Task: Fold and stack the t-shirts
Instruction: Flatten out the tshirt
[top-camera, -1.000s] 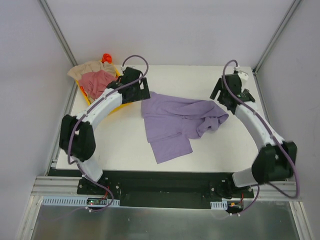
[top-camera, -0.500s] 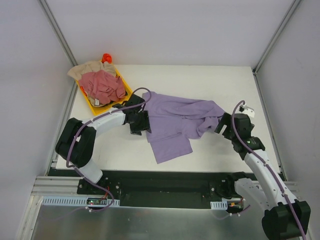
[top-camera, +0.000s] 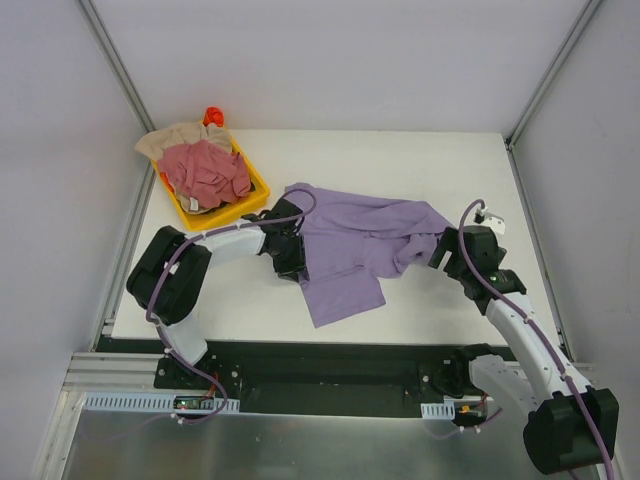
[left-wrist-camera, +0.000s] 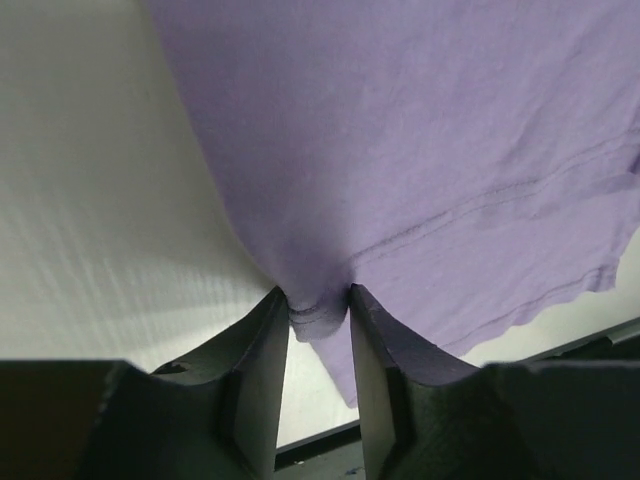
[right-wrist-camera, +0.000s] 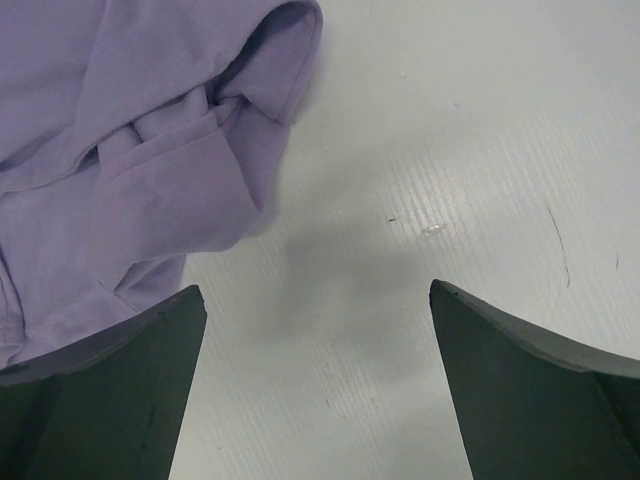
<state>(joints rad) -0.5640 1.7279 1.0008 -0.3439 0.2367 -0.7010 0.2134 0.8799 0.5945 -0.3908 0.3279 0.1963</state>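
**Top external.** Lavender t-shirt (top-camera: 365, 245): crumpled at mid-table, long axis running across the table from left gripper (top-camera: 290, 258) to right gripper (top-camera: 445, 250); one flap trails toward the near edge. Pink-red t-shirt (top-camera: 205, 170) and beige t-shirt (top-camera: 175, 138): heaped unfolded in the yellow tray (top-camera: 255, 185), far left corner.

**Left wrist.** Fingers pinched shut on a fold of the lavender hem; the cloth spreads ahead and to the right of them.

**Right wrist.** Fingers wide apart, nothing between them; the bunched sleeve end lies ahead and to the left, near but not touching.

**Judgement.** The right arm is nearer that free end; the next grasp calls for a short reach leftward
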